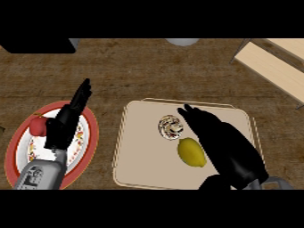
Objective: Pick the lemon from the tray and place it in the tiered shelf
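Counter: brown wood-grain top, spread beneath both hands
Tiered shelf: pale boards in a thin metal frame, well beyond the right hand and to its right
Tray: beige, rounded corners, under the right hand
Plate: white with a red rim, under the left hand
Right hand: black, fingers straight and close together, holding nothing, over the tray's right half
Left hand: black, fingers straight, pointing away, holding nothing
Lemon: yellow, on the tray, just left of the right hand's palm; contact unclear
Round patterned item: on the tray, just left of the right hand's fingertips
Red item: on the plate, just left of the left hand
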